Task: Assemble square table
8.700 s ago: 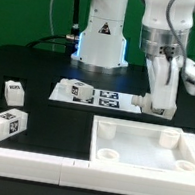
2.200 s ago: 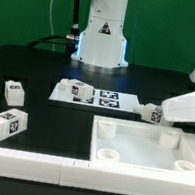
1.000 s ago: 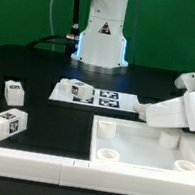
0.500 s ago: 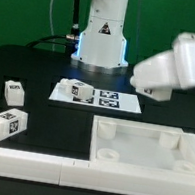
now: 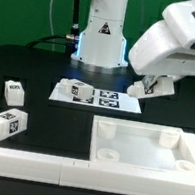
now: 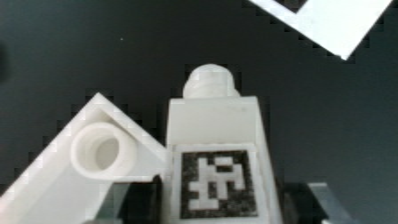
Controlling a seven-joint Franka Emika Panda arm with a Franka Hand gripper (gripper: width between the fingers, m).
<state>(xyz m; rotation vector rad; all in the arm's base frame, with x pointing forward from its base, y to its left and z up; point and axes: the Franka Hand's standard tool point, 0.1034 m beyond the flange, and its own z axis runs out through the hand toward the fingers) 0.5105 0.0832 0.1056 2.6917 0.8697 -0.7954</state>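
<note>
The leg (image 6: pixel 217 130) is held in the tool (image 5: pixel 152 87). The jaws are closed partway on its tagged body, and its rounded peg end sticks out free, pointing away from the tool. In the exterior view the leg hangs tilted in the air, clear of the table (image 5: pixel 39 72), above the strip between the marker board (image 5: pixel 110 100) and the far rim of the square panel (image 5: pixel 143 153). The panel lies flat with its open side up, near the table's front edge on the exterior view's right, so it is below the tool and toward the front.

In the wrist view one corner socket (image 6: pixel 98 152) shows just beside the leg; I cannot tell which corner it is. I judge that the next move must bring the leg's long axis upright over a socket.

The room above the panel is open. The white rail (image 5: pixel 25 163) runs along the front edge, and the loose legs (image 5: pixel 12 93) lie well apart, toward the exterior view's left.
</note>
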